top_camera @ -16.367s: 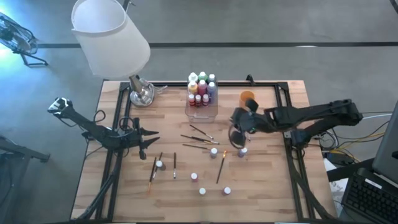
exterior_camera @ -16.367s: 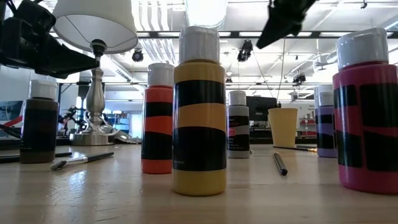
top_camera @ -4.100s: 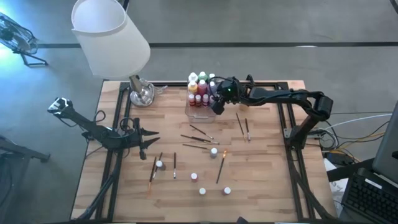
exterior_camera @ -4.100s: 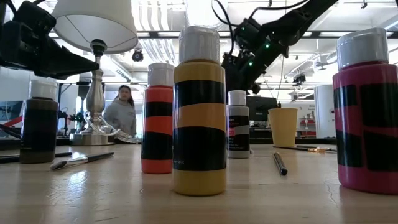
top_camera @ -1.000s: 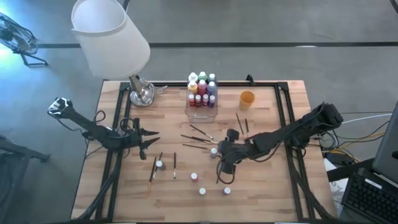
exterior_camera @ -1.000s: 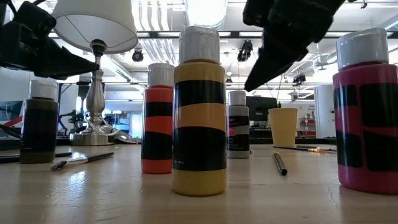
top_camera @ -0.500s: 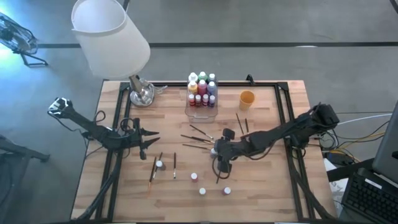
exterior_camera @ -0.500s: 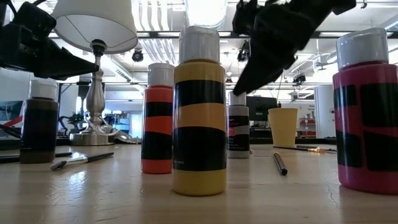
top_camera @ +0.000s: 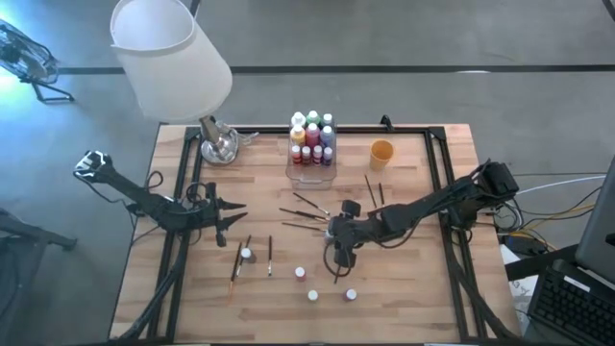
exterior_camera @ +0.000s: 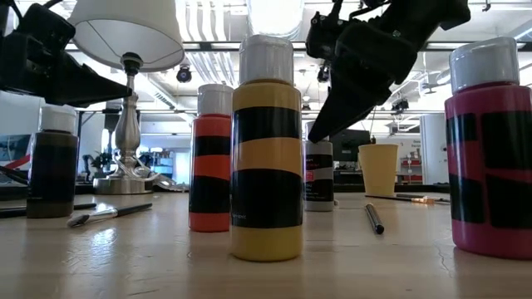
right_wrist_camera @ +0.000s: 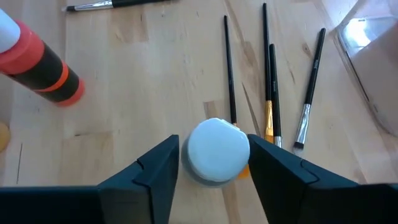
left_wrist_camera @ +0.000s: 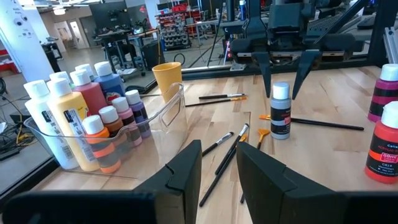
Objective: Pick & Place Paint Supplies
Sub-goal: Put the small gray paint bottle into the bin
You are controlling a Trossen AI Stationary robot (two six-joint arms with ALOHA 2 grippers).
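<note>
Fingers of the right gripper point(right_wrist_camera: 213, 163) stand open on both sides of a white-capped bottle point(right_wrist_camera: 216, 151), not yet gripping, so closing should take it. The left gripper point(left_wrist_camera: 219, 171) waits open at the table's left side.

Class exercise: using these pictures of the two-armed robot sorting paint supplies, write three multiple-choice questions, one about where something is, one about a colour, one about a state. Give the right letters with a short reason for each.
1. Where is the right gripper?
A. over the clear box
B. straddling a white-capped bottle at mid table
C. beside the lamp

2. What colour is the small cup at the back of the table?
A. orange
B. blue
C. black

3. What is the left gripper doing?
A. gripping a paintbrush
B. pressing on a bottle cap
C. open with nothing between its fingers

Answers:
1 B: the right wrist view shows a finger on each side of the white-capped bottle.
2 A: it shows orange from above, right of the clear box.
3 C: the left wrist view shows an empty gap between its fingers.
</note>
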